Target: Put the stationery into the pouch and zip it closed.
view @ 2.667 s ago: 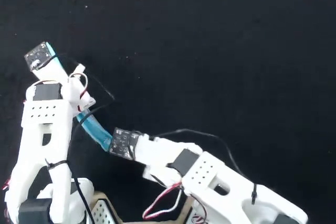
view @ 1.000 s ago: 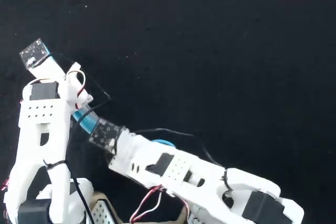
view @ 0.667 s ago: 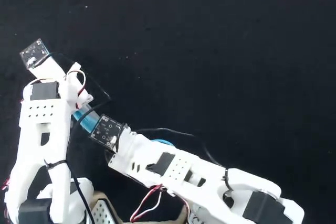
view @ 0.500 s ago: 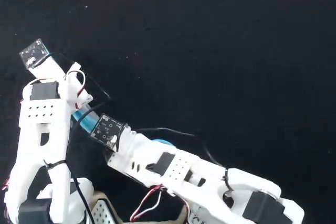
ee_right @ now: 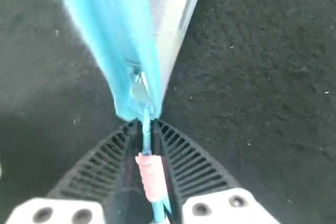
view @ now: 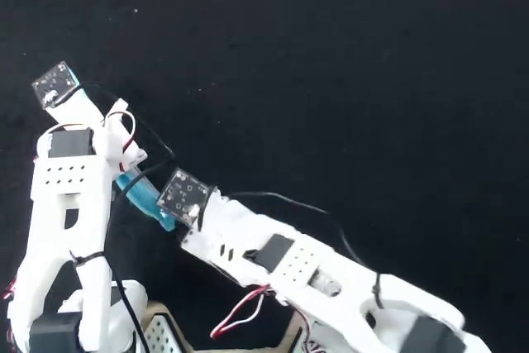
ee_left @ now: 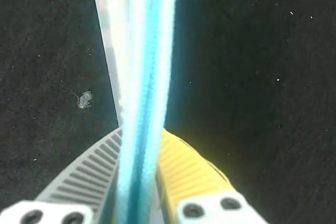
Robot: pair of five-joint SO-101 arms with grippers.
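Left claw (ee_left: 139, 136) is clamped on the edge of the blue pouch (ee_left: 143, 51), fabric pinched flat between its jaws. Right claw (ee_right: 145, 125) is closed on the zipper pull (ee_right: 146, 140), a thin blue tab with a pink bit on it. Black table (view: 355, 88) lies under everything. 2 white arms (view: 281, 262) meet at its near-left part, pouch strung between the 2 claws. Cannot tell whether it is lifted or grazing the table, and contents are hidden. Step in hand looks like zipping. To do it well, left acts as a firm anchor so the zip line is taut and straight. Right draws the pull along the track, not sideways, with steady force. Tab is thin and could slip from the jaws.
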